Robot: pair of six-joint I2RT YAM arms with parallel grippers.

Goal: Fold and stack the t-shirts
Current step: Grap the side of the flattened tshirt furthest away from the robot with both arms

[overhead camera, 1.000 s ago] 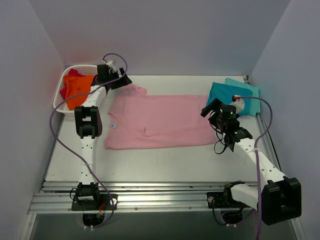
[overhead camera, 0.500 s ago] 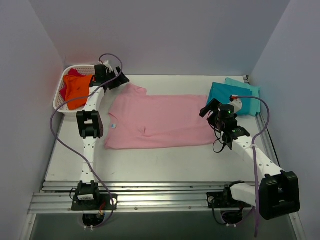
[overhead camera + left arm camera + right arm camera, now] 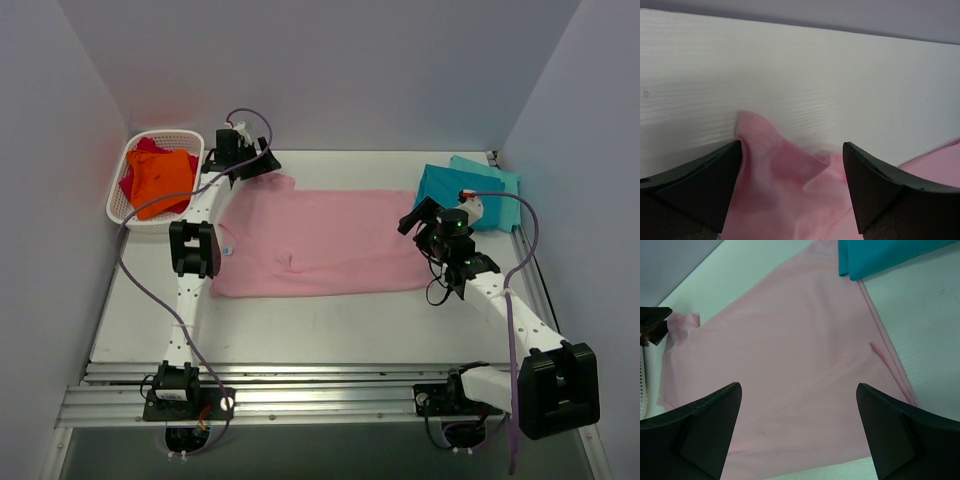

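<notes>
Basket [image 3: 115,207]: orange cloth [image 3: 160,180] over red cloth [image 3: 147,147]; rest buried.
Left hand [image 3: 791,150]: open, astride pink tee [image 3: 320,240] sleeve.
Right hand [image 3: 797,390]: open, above tee.
Teal pile [image 3: 445,185]: partly hidden.

Plain pale grey-lilac walls [image 3: 350,70] enclose a white table [image 3: 320,330] on three sides under even light.

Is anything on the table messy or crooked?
Yes, a little. The pink t-shirt lies mostly flat, but its far sleeve is crumpled into a bump between the open fingers of the left gripper. The teal t-shirts sit folded in the far right corner. Nothing looks spilled or torn.
</notes>
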